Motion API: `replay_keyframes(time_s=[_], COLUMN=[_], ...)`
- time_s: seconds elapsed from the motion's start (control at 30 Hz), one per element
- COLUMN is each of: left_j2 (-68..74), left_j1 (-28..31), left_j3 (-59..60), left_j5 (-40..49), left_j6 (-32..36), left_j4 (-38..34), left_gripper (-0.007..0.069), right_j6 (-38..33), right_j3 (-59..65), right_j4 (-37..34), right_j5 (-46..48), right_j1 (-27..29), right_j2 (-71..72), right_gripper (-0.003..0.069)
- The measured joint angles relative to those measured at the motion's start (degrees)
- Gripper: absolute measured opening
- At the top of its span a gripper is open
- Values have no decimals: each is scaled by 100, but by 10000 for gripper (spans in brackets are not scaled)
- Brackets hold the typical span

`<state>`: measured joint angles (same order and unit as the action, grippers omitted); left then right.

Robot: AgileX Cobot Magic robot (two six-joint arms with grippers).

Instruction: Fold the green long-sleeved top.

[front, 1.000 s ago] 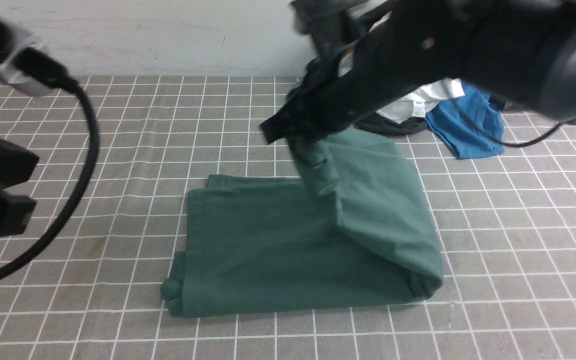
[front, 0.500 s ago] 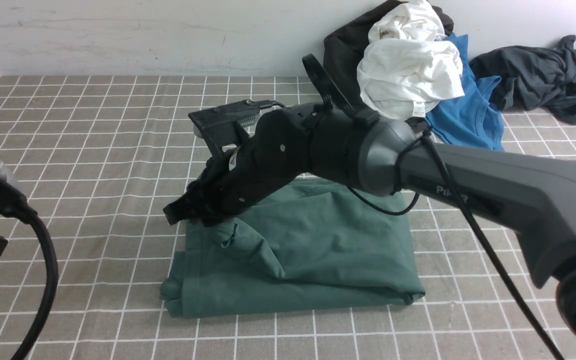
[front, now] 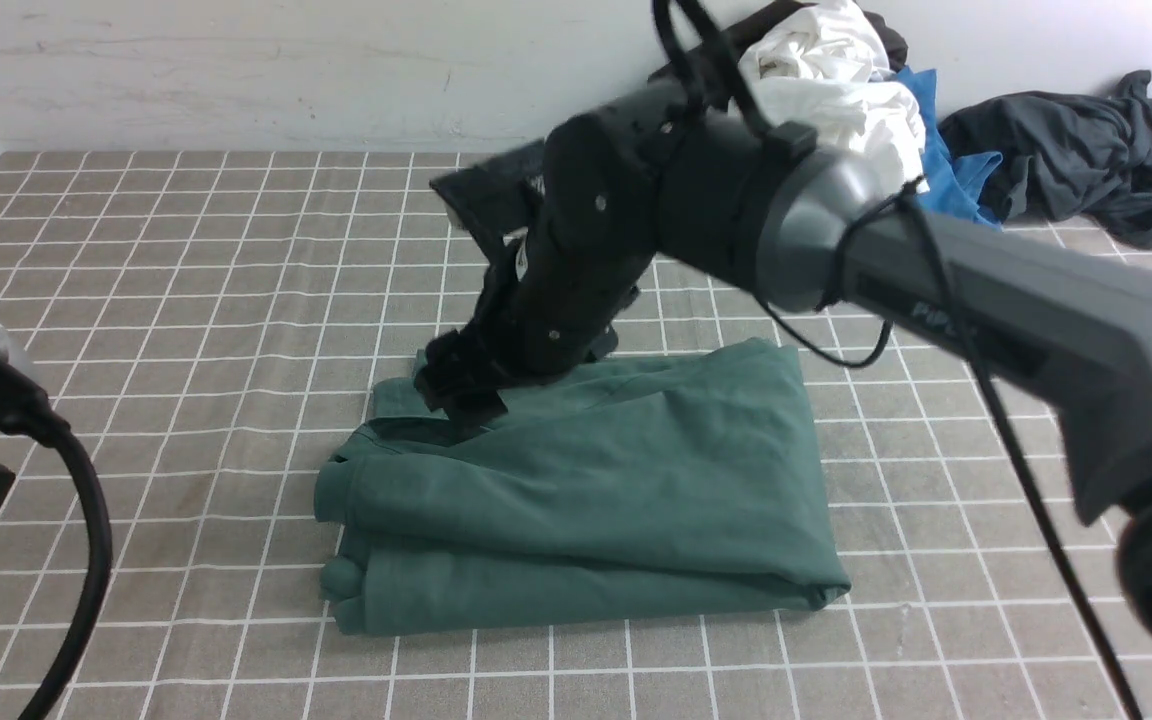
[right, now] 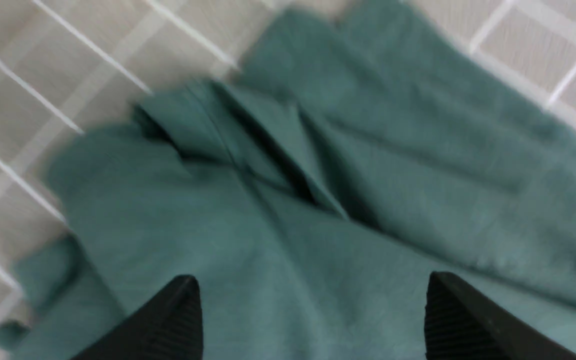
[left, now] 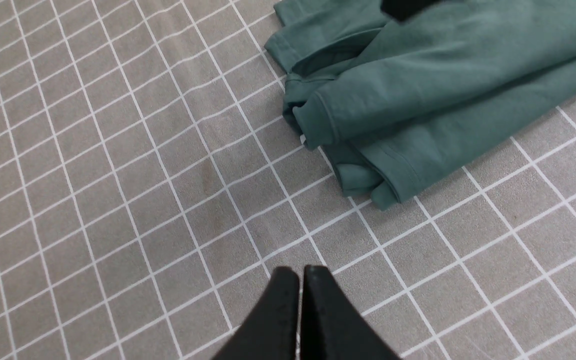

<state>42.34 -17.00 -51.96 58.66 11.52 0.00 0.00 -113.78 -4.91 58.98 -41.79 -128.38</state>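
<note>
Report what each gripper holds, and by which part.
Nothing is held. The right gripper stands open over the green long-sleeved top; the left gripper is shut on nothing.

The right hand (front: pixel 461 398) hides a far corner of the green long-sleeved top (front: pixel 616 480), blurred in the right wrist view.

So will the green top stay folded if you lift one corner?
Probably not: the top looks soft and floppy, sagging in loose creases, so its layers would likely slide apart. Pushed, it would probably bunch up rather than slide whole.
</note>
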Motion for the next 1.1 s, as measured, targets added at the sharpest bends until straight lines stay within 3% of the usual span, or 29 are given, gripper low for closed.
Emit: replay_keyframes(time_s=[0.33,0.6,0.9,1.1], left_j2=[-118,-1547,-3570,-3971], left_j1=[0,0,0,0], left_j3=[346,994,2162,2529], left_j5=[-88,75,-44,-561], left_j6=[-171,-567,-796,-796], left_j4=[0,-65,-65,-88], left_gripper=[-7,-7,-7,-7], right_j6=[0,-310,-422,86], right_j3=[-180,-64,2307,4384], right_j4=[-42,170,382,536], right_j5=[713,1126,1144,-94], right_j1=[-40,-40,-40,-40], right_j2=[-513,934,3719,5784], right_gripper=[514,457,347,260])
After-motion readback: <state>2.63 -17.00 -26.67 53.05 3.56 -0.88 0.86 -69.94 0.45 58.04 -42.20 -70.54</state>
